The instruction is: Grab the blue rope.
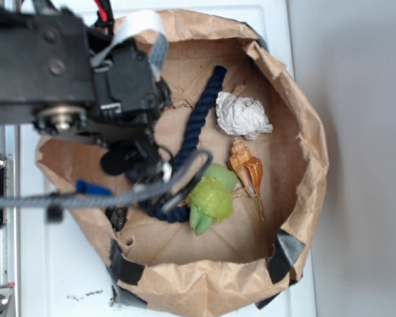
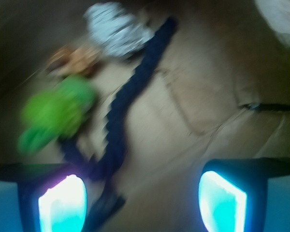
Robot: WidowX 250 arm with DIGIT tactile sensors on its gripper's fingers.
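The arm [image 1: 66, 86] reaches in from the upper left of the exterior view and hangs over the left side of the paper bag tray [image 1: 303, 132]. The gripper [image 2: 142, 200] has its fingers [image 2: 63, 203] spread apart, holding nothing. The blue rope [image 1: 198, 115] lies on the tray floor, running from the upper centre down to a hook beside the green toy [image 1: 211, 198]; in the blurred wrist view its hooked end sits just by the left finger.

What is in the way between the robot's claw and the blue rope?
Nothing visible. In the wrist view the gripper is open with brown paper between its fingers, and the blue rope's dark end reaches in between them, close to the left finger. The green toy sits beside the rope, not in the path.
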